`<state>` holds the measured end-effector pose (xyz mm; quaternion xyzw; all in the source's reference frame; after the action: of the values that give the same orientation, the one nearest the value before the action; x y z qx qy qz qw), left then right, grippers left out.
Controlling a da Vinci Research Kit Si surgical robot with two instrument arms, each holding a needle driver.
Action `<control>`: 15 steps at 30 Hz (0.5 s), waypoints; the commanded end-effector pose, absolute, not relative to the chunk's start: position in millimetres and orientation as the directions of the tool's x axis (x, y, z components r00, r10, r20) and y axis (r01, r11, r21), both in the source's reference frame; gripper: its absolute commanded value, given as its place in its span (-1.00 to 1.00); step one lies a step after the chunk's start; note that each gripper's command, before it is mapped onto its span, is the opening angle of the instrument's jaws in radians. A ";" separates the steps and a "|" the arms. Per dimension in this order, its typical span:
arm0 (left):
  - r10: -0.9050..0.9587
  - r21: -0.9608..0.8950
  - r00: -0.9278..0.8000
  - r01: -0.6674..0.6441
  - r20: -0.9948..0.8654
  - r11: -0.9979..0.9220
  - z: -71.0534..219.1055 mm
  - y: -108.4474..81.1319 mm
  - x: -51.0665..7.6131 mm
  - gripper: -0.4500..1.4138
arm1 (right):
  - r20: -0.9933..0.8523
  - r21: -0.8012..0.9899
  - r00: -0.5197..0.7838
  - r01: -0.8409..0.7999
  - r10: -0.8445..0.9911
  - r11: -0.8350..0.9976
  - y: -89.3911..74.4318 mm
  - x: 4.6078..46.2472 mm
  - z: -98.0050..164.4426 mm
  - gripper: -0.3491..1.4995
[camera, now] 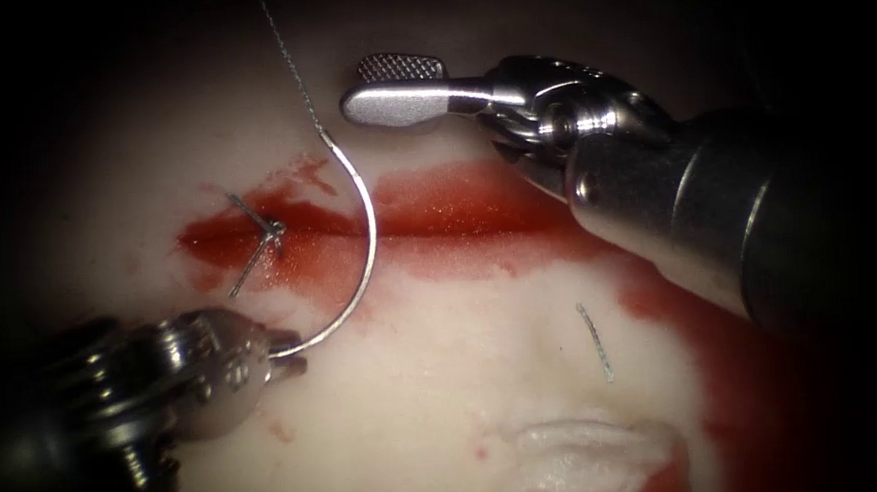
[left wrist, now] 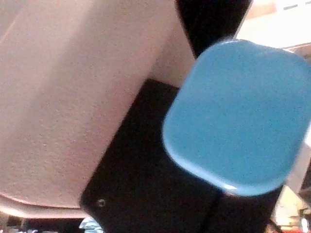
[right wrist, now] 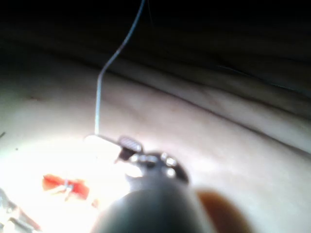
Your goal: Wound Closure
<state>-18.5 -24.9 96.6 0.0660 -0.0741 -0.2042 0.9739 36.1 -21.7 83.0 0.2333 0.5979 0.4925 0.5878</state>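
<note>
Red fluid (camera: 457,215) is pooling along the cut (camera: 478,236) while your left tool (camera: 286,356), at the lower left of the frame, is gripping the needle (camera: 363,242) near one end — its curve arching free above the tissue (camera: 446,396), thread (camera: 289,64) trailing toward the top. Your right tool (camera: 390,88), upper centre, is hanging with jaws parted, holding nothing. A knot (camera: 272,230) is sitting on the cut's left part.

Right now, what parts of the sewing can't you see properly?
- Needle: in the endoscope view its end is hidden inside the left gripper, shut on it.
- Thread: the endoscope view's top edge cuts it off.
- Knot on the cut: too small to read its loops.
- Right gripper, open, empty: blurred by glare in the right wrist view.
</note>
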 end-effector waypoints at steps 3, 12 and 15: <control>-0.433 0.061 0.899 0.437 -0.063 0.897 95.9 -24.1 -19.5 -1.00 | -0.483 0.816 -0.101 -0.412 0.870 0.405 -20.4 37.1 82.8 0.65; -0.479 -0.213 0.851 0.438 -0.217 0.874 95.9 -25.7 -21.6 -1.00 | -0.571 0.533 0.332 -0.546 0.751 0.646 -20.8 37.7 81.6 0.43; -0.471 -0.246 0.848 0.416 -0.244 0.876 95.9 -26.1 -22.0 -1.00 | -0.548 0.523 0.362 -0.556 0.755 0.646 -21.5 38.3 80.6 0.09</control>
<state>-21.6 -27.3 96.2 -0.0944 0.1556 -0.2272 0.9567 37.3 -22.5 80.8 0.1255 0.3905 0.4038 0.8177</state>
